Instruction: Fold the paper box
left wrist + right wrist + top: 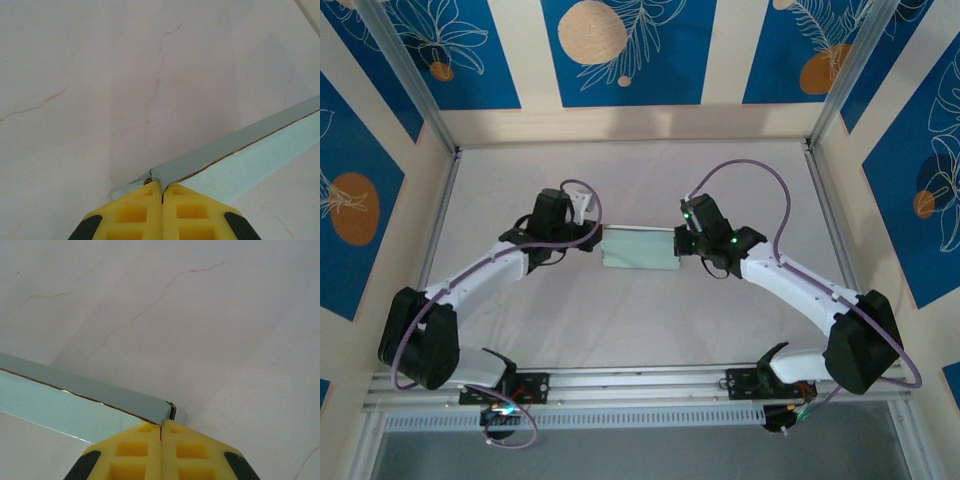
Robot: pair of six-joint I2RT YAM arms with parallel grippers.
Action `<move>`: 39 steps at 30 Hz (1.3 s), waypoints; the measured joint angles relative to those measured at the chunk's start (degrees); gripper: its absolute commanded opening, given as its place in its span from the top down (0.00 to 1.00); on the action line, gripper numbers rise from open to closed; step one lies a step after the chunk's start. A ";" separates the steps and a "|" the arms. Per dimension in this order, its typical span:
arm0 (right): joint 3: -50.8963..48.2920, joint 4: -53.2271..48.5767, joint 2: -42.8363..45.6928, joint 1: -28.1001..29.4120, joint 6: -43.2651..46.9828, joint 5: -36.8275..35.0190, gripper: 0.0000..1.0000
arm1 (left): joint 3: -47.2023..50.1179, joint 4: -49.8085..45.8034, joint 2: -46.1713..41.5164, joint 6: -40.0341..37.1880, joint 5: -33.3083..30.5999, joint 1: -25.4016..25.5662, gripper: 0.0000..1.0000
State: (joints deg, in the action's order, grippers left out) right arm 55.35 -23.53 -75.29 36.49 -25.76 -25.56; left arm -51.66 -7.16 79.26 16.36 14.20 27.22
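nearest the overhead camera, a ribbed aluminium rail (640, 380) runs along the table's front edge with both arm bases bolted to it. from there the white-and-black arms bend inward over the matte, pale lilac table top (620, 320), which looks smooth up close and is crossed by thin brownish hairline cracks. the left gripper (598, 243) has blocky yellow plastic fingers (135, 212) with square recesses and black side pads. they are pressed together with no gap, pinching the left end corner of the flat rectangular paper box (640, 249) of thin pale grey-green card. the right gripper (680, 250) is clenched the same way, its yellow fingertips (190, 450) nipping the box's right end corner, where a brown raw card edge shows. the box is at the middle of the table, spanning the gap between the two grippers. whether it rests on the surface or hangs above it, i cannot tell. open table lies on every side of it. metal frame posts (428, 110) bound the sides, and beyond stands a cream wall with blue panels (620, 40) printed with white leaves and orange discs.
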 measured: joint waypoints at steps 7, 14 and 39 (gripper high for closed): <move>-3.45 1.73 2.86 1.38 -0.70 -3.80 1.00 | 8.39 11.52 -3.76 1.62 -5.64 4.11 1.00; -11.23 9.42 8.28 3.30 -1.29 -6.21 1.00 | 16.13 22.58 -6.73 2.67 -11.26 7.32 1.00; -23.26 28.92 11.74 4.20 3.19 -8.39 1.00 | 23.67 31.67 -10.40 4.90 -14.69 8.96 0.55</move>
State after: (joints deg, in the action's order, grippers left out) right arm 32.10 5.39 -63.55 40.69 -22.57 -33.95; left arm -27.99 24.51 68.86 21.26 -0.49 36.18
